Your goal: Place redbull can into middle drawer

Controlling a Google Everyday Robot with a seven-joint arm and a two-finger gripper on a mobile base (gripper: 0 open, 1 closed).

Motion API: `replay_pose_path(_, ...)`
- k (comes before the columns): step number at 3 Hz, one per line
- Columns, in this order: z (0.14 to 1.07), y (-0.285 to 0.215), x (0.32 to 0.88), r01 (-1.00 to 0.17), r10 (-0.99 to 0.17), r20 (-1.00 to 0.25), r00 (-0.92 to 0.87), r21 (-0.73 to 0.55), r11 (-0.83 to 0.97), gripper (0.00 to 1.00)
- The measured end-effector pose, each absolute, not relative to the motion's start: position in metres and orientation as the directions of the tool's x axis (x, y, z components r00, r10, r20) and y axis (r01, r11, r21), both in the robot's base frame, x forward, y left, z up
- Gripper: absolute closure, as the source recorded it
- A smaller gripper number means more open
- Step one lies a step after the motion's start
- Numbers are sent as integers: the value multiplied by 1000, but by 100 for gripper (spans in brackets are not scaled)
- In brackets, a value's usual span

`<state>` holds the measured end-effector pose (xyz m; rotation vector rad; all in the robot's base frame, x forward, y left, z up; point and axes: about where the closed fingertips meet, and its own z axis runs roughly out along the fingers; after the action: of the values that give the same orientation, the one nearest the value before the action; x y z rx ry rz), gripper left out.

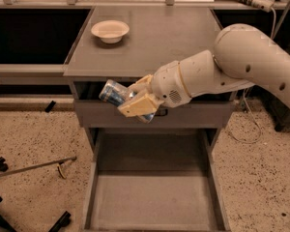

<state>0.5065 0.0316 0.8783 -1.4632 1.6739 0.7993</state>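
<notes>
- One grey cabinet [159,47] fills the middle of the view, with a flat bare top and a dark recess just under that top.
- One cream-coloured robot arm [251,62] reaches in from the cabinet's right side and slants down across its front edge.
- One middle drawer [154,199] stands pulled far out at the foot of the cabinet. Its flat grey floor shows bare between low, thin side walls.
- One grey drawer front [198,115] sits closed above the open drawer, directly below the cabinet top. Its small dark handle is mostly hidden behind the gripper.
- One gripper [131,99] hangs in front of that drawer front, left of the cabinet's centre line and well above the drawer floor. Its two tan fingers [137,108] are clamped on the redbull can, one above and one below it.
- One cream bowl [110,31] rests upright on the cabinet top, near its back left corner.
- One redbull can [112,93] lies tilted in the grip, its silver end pointing up and left. It is level with the cabinet's front edge, in the air and not in the drawer.
</notes>
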Motion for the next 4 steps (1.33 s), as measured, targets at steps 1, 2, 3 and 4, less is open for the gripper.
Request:
replay_pose_path(1, 833, 31, 505, -989, -489, -869, -81, 7, 151, 100)
replay_pose_path(2, 749, 24, 503, -978, -472, -870, -145, 53, 202, 100)
replay_pose_path(3, 670, 11, 496, -951, -485, -842, -235, 97, 293, 100)
replay_pose_path(4, 606, -3, 487, -923, -559, -766, -318, 116, 366, 100)
